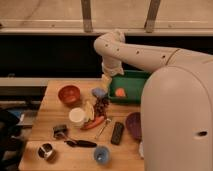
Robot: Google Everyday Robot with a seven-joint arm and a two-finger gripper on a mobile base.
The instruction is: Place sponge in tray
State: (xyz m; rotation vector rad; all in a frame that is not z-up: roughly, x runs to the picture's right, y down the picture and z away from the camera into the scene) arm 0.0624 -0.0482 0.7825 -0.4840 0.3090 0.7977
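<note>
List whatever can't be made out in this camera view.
1. Gripper, at the tray's left rim: the pale lump at it is too blurred to identify.
2. Tray: its right end is hidden by the robot's body.
3. Purple bowl: its right side is hidden by the body.
4. Table: its right edge is hidden behind the body.

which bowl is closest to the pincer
The red bowl at the table's back left. The pincer hangs beside the green tray's left wall; the purple bowl sits farther off, near the front right.
</note>
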